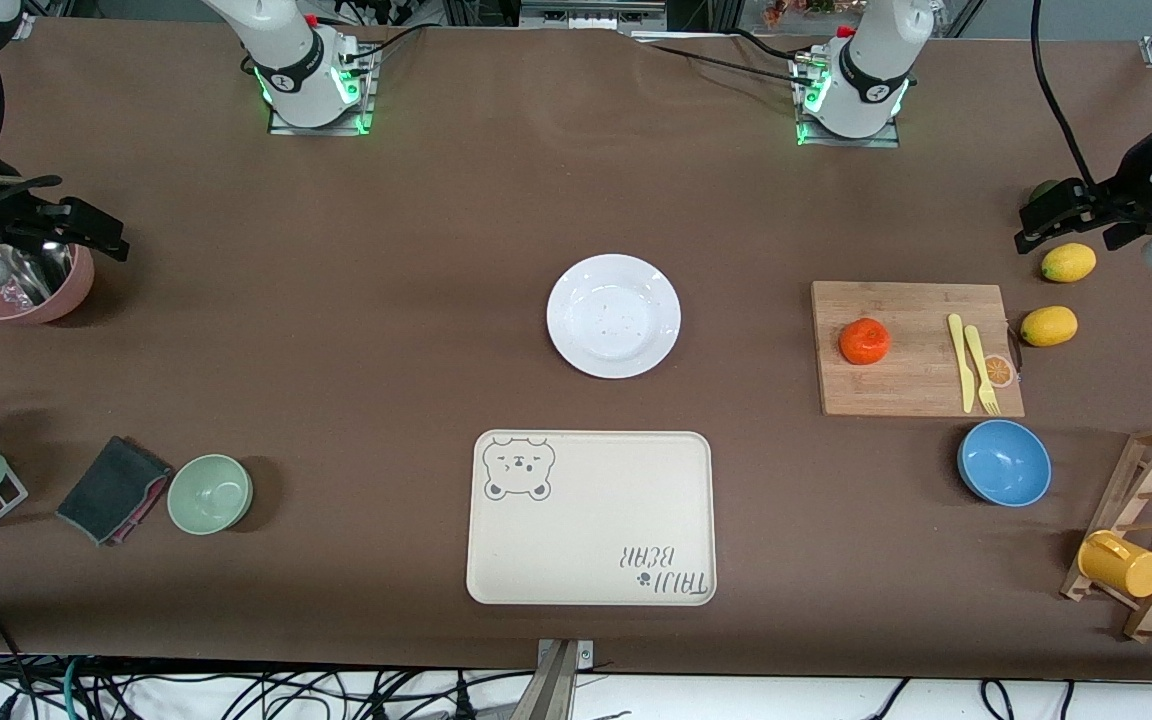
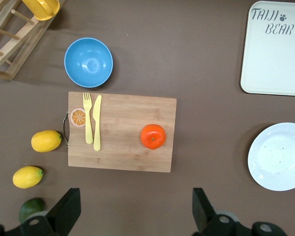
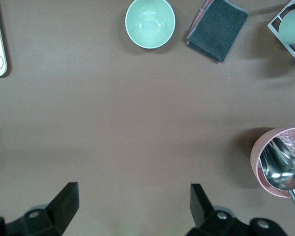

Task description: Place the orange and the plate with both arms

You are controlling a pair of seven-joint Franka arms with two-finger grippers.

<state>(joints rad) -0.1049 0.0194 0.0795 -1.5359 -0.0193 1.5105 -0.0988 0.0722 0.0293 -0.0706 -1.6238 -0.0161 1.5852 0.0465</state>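
— Looking for the orange (image 1: 864, 341)? It sits on the wooden board (image 1: 916, 347), toward the left arm's end of the table. A yellow knife (image 1: 958, 361) and a yellow fork (image 1: 980, 369) lie on the same board, apart from the fruit.

— Which claw is closer to it?

— The left claw (image 1: 1034, 226). It hangs up in the air at that end, over the table by the lemons (image 1: 1068, 262). In the left wrist view its two fingers (image 2: 64, 211) stand wide apart and hold nothing. I think this arm should go for the orange.

— And the plate (image 1: 614, 315)?

— It lies in the middle of the table, well apart from the board. The tray (image 1: 591, 516) with the bear on it is nearer to the front camera than the plate. The plate lies about as far from one arm's base as from the other's.

— Where is the right claw (image 1: 86, 235)?

— Up over the pink bowl (image 1: 21, 285) with the spoon in it, at the right arm's end. Its fingers (image 3: 66, 199) are wide apart too, with nothing in them.

— What do the things look like?

— The orange is small and round, a bit flat on top, with bumpy skin. It could roll. The plate is white, smooth and shiny, with a low rim. It looks slippery, so I think it is hard to grab.
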